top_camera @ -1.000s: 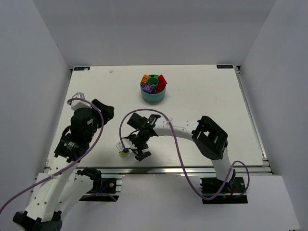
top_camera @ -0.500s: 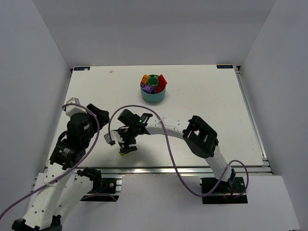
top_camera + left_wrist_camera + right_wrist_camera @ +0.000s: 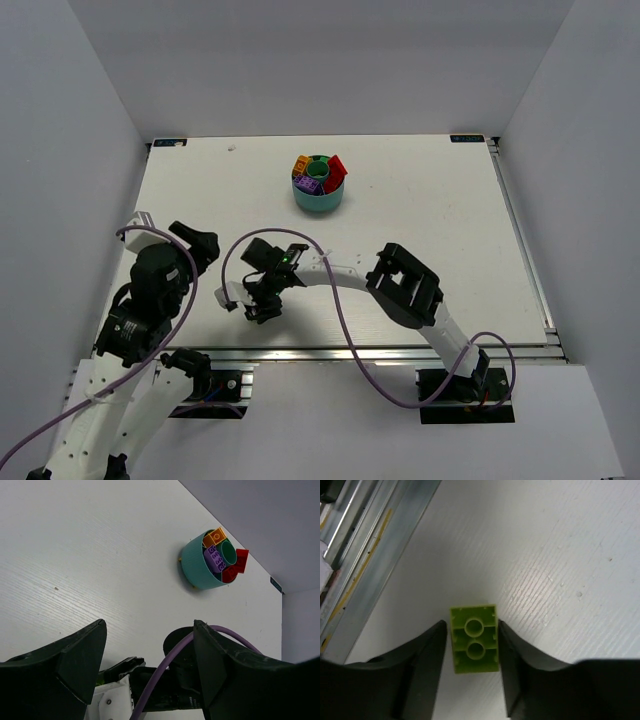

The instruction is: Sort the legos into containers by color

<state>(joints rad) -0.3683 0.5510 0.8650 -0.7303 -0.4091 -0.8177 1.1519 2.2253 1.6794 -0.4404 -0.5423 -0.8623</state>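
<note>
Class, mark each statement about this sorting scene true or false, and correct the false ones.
1. The right pincer grips a lime green brick. True.
2. The left pincer holds a purple brick. False: it is open and empty.
3. The teal bowl holds orange, purple and red bricks. True.
4. The bowl stands at the near edge, beside the arm bases. False: it stands towards the far side of the table.
5. The lime green brick shows its studs to the right wrist camera. False: its hollow underside faces that camera.
</note>
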